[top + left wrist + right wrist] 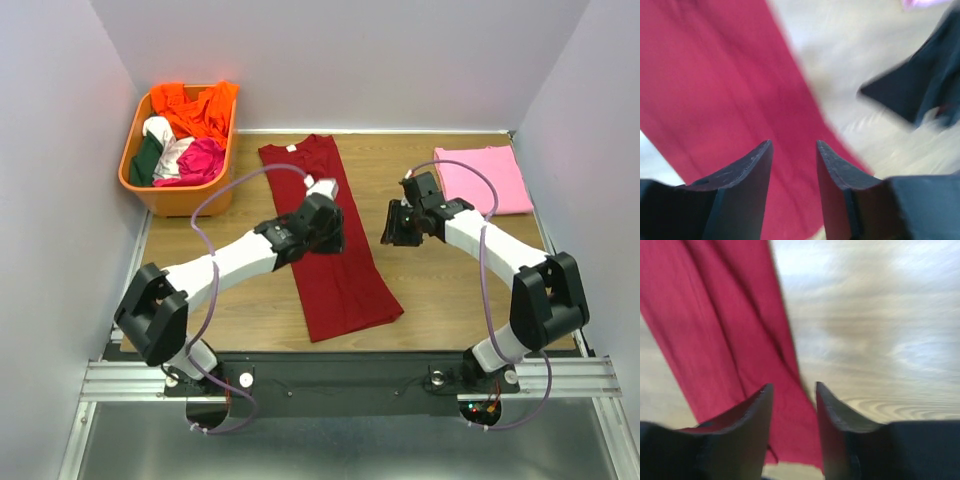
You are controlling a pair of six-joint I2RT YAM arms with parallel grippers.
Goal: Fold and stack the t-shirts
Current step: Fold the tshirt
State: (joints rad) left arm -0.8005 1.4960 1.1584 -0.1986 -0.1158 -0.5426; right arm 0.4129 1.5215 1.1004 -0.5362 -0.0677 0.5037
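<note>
Maroon t-shirt (335,270) lies as a long narrow strip in the middle of the bench (440,290), collar far. The pink t-shirt (482,178) sits folded at far right. Soft, light, limp cloth, probably best pinched at an edge or corner. Left jaws hang partly open over its middle and right jaws partly open just right of it. Both are empty.

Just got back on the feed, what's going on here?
A dark red cotton t-shirt lies on the wooden table, folded lengthwise into a long strip. The left gripper hovers over the middle of it, jaws parted and empty. The right gripper is over bare wood just beside the shirt's right edge, also parted and empty. A light pink t-shirt sits folded at the far right. An orange plastic basket at the far left holds more clothes.
</note>
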